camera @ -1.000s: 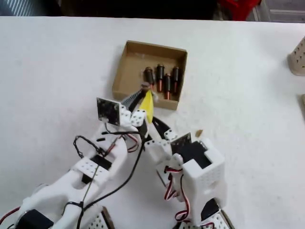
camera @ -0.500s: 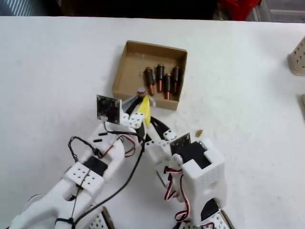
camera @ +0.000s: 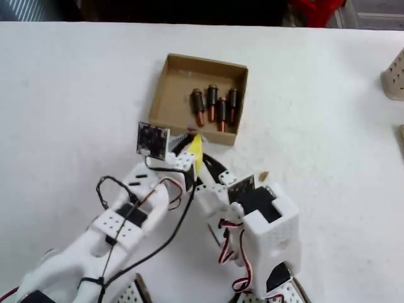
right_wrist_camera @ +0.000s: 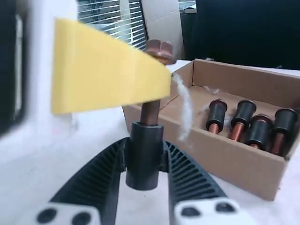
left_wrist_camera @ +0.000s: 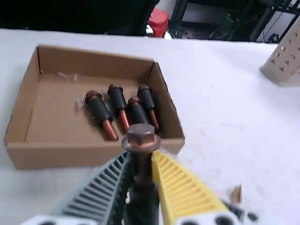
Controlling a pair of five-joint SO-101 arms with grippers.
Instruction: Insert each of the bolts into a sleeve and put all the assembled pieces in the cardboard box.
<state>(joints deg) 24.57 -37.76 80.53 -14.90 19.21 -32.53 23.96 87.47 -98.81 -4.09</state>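
Bolt (left_wrist_camera: pixel 141 139) is held upright, head up, its shank clamped between the grey and yellow fingers of the left gripper (left_wrist_camera: pixel 140 161). Its lower end is seen entering the top of the black sleeve (right_wrist_camera: pixel 144 159), which is pinched between the black fingers of the right gripper (right_wrist_camera: pixel 144 151). Both are held over the table (camera: pixel 328 126) at 6 o'clock of the cardboard box (camera: pixel 165 88), just beside its near wall. Four assembled pieces (camera: pixel 213 104) are laid side by side in the box, toward its 3 o'clock side. A small brown scrap (camera: pixel 264 175) is seen on the table at 3 o'clock of the grippers.
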